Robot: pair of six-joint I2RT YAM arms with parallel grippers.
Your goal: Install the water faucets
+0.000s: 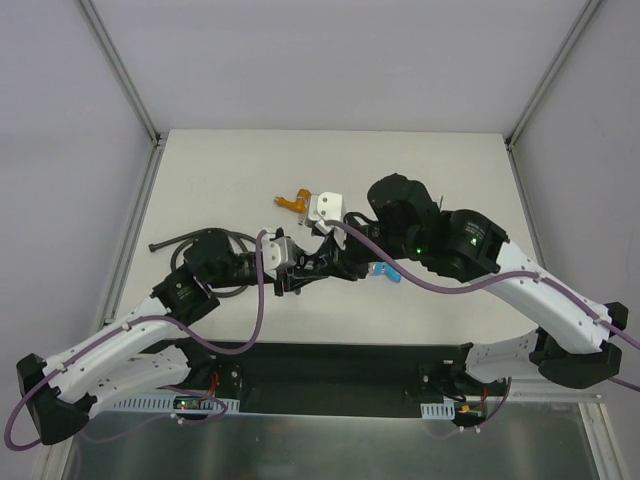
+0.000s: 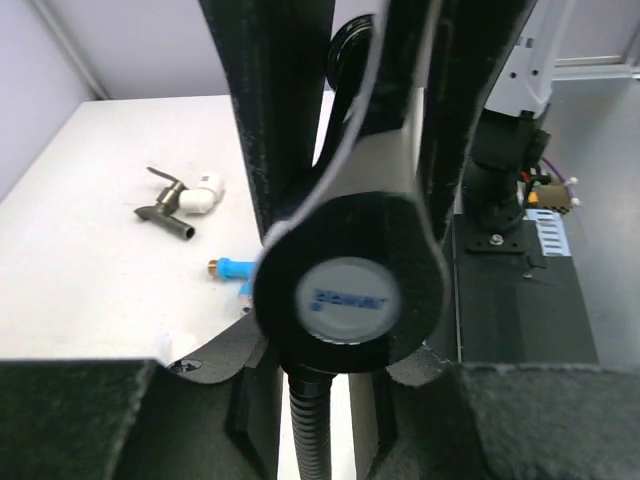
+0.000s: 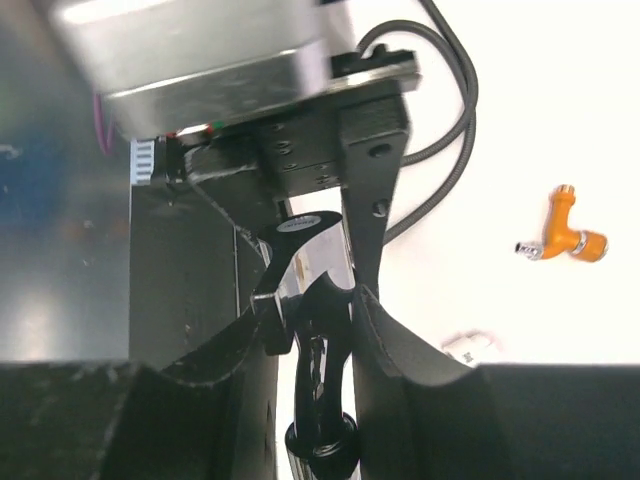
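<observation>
The dark hose loops over the left of the worktop. At mid-worktop the left gripper straddles the chrome faucet; I cannot tell whether its fingers press it. The right gripper has its fingers pinching that faucet. Farther back lie the orange faucet and the grey-brown faucet, which touches a white elbow. The blue faucet lies just to the right.

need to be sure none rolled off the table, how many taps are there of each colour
orange tap: 1
blue tap: 1
grey-brown tap: 1
chrome tap: 1
total: 4
</observation>
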